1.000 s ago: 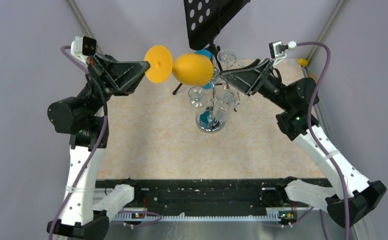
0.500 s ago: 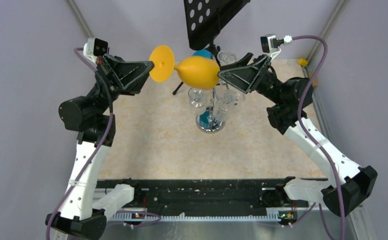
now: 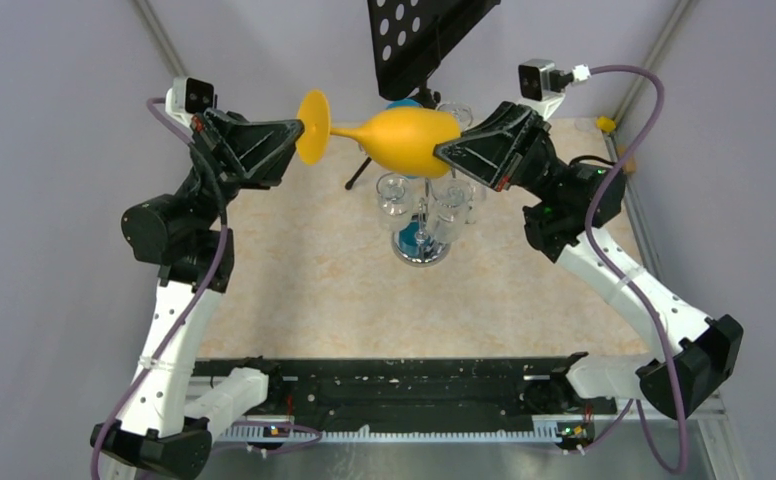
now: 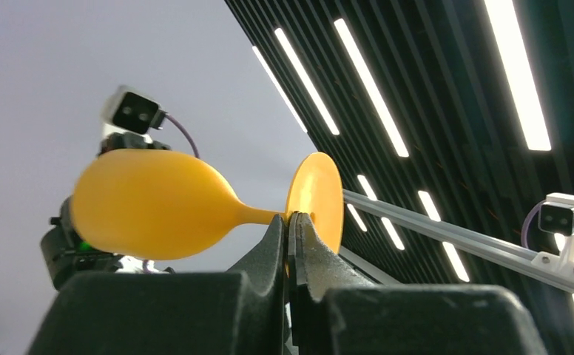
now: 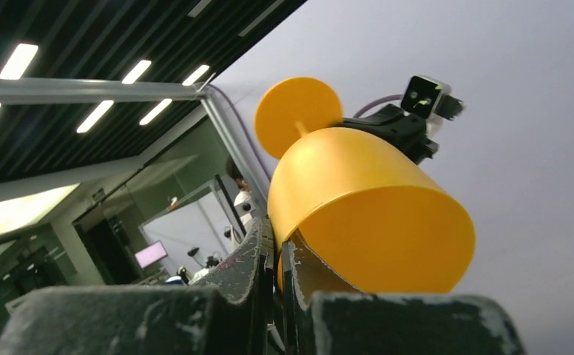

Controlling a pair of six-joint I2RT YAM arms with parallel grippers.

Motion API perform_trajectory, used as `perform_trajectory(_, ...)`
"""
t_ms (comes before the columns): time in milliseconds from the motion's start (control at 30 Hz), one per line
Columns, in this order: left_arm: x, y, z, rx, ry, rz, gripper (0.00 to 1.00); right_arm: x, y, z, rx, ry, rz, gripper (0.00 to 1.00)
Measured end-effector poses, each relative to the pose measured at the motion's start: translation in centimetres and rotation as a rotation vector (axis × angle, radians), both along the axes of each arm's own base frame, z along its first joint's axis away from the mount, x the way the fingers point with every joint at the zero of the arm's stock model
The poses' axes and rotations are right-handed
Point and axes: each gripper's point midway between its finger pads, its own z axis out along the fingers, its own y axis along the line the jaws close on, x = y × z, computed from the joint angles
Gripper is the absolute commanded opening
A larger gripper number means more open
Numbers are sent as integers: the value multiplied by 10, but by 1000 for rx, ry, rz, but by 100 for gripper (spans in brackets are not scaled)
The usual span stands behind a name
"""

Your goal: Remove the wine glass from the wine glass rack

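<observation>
Currently, the orange wine glass [image 3: 404, 138] is held on its side at the upper centre of the top view. The wine glass rack [image 3: 422, 250] is seen just below it in the frame, and clear glasses [image 3: 394, 192] are hung on its arms. The left gripper [image 3: 299, 128] is closed tight on the edge of the foot. The right gripper [image 3: 444, 152] is pinched onto the bowl's wall at the rim.
</observation>
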Motion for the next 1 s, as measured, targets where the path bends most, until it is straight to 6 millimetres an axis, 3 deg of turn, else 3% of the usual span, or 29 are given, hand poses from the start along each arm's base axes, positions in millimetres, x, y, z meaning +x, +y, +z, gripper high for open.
perform_trajectory(200, 6, -2, -5, 30, -12, 46, 56, -14, -8, 13, 34, -61, -6, 0)
perform_trajectory(333, 7, -4, -10, 66, -36, 86, 73, -4, -5, 11, 14, -56, -67, 0)
perform_trajectory(533, 13, -8, -22, 160, -46, 163, 80, 5, -18, 14, -61, -78, -302, 0)
perform_trajectory(733, 32, -12, -40, 309, -33, 276, 81, -2, -73, 35, -99, -125, -663, 0)
perform_trajectory(900, 55, -14, -64, 445, -1, 353, 81, 10, -124, 33, -169, -65, -968, 0)
perform_trajectory(1000, 74, -14, -88, 542, 41, 393, 81, 32, -153, 16, -268, 27, -1159, 0)
